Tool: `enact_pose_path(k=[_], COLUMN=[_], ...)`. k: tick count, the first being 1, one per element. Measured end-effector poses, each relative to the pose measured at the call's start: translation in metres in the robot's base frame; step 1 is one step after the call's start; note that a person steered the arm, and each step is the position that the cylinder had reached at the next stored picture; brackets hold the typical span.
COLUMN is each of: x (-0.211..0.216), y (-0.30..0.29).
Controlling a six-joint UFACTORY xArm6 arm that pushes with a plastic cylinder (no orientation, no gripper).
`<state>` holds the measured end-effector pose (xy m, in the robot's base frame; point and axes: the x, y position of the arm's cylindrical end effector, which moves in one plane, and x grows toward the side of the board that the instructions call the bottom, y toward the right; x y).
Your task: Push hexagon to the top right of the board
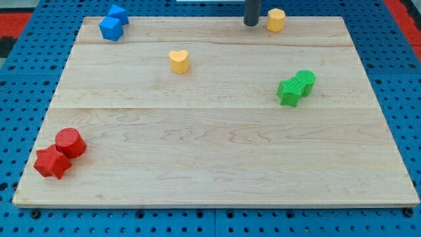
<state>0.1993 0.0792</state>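
- task obj: yellow hexagon (pixel 275 20) sits at the view's top edge of the table (pixel 217 158), right of centre, not yet in the top right corner.
- my tip (pixel 251 24) is just beside the hexagon on its left side, v. close; can't tell if touching or a sliver apart.
- hand: none on this rig, only a straight dark rod, so nothing to spread or pinch; no hand state to give.
- step in hand, as i judge it: the push proper. tip is behind the block relative to the goal, lined up for a rightward shove.
- next move calls for: slide tip toward the view's right along the top edge, keeping contact centred so the hexagon doesn't spin off or slip over the table edge.
- path to the corner looks free; yellow heart (pixel 179 61), green pair (pixel 296 87), blue pair (pixel 113 24), red pair (pixel 60 153) are all well apart from it.
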Motion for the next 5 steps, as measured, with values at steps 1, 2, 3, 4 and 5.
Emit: enact_pose_path(k=[1,2,3,4,5], x=[-0.007,0.015,0.028,0.120,0.174], y=[0.027,0.077,0.040,0.024,-0.051])
